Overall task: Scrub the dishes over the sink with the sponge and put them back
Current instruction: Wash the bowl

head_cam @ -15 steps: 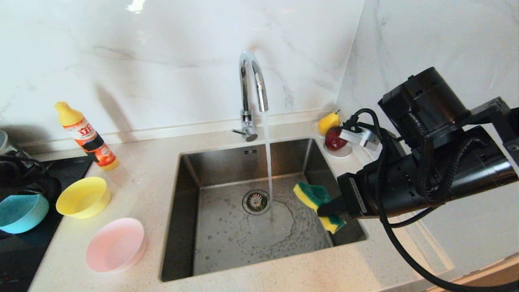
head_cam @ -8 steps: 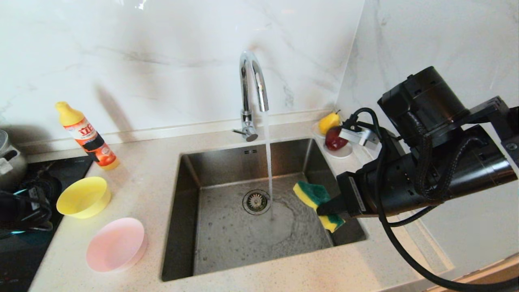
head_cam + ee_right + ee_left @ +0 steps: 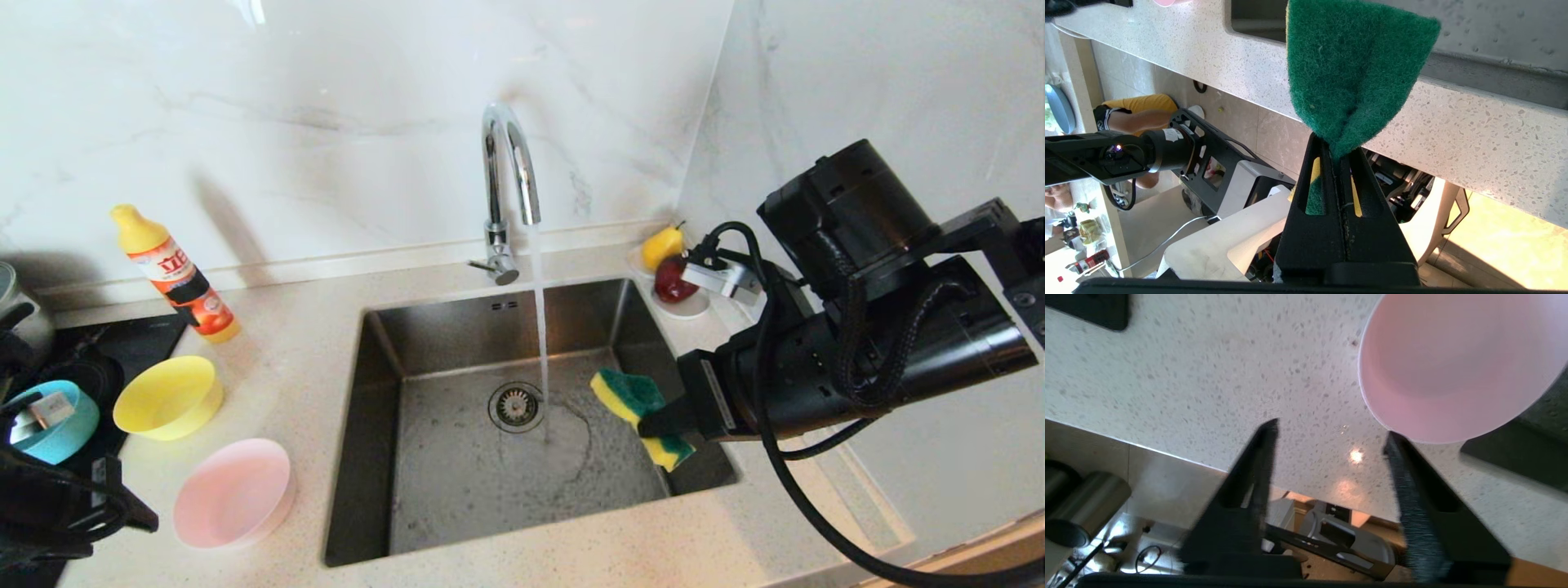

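Gripping sponge — right tool | left tool unclenched — empty | bowls: three | sink: one

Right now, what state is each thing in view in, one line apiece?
Faucet: running into the sink.
Sponge: pinched and folded, held over the sink.
Right gripper: jaws shut on the sponge.
Left gripper: jaws open, empty, beside the pink bowl.
Pink bowl: upright on the counter.
Yellow bowl: upright on the counter.
Teal bowl: upright on the stovetop, partly hidden.
Soap bottle: standing, leaning.
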Robot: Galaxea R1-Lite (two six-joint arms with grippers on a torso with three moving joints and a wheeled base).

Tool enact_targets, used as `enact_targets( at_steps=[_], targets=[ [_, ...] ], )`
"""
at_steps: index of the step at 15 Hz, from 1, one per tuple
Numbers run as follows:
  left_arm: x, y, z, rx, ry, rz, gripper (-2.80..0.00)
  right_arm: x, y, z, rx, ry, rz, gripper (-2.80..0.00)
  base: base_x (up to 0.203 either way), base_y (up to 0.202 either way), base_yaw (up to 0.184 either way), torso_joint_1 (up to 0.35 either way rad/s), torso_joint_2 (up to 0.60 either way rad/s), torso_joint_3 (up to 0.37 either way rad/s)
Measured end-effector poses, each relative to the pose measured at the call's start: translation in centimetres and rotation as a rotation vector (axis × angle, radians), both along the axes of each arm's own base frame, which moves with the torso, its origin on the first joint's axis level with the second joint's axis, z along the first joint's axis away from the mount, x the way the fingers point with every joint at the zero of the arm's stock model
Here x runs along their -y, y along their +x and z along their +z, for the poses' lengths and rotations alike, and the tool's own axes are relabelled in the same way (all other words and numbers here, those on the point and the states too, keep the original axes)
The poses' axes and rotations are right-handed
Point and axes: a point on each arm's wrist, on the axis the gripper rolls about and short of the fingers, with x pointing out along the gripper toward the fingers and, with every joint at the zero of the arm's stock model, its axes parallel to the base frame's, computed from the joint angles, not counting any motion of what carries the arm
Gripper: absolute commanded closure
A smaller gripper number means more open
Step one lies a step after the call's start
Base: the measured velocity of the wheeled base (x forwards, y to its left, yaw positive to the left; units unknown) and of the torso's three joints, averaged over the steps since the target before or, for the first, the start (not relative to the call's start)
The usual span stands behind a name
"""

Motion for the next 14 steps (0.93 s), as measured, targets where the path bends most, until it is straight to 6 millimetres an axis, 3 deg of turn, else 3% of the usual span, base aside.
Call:
enact_targets(
  at_steps=[14],
  targets=[
    [-0.8, 1.7, -6.8, -0.073, 0.028, 0.02, -2.8, 0.0, 0.0, -0.2, -0.005, -0.004, 0.0, 0.0, 0.0, 0.0, 0.0, 0.0, 0.0, 0.0]
  ],
)
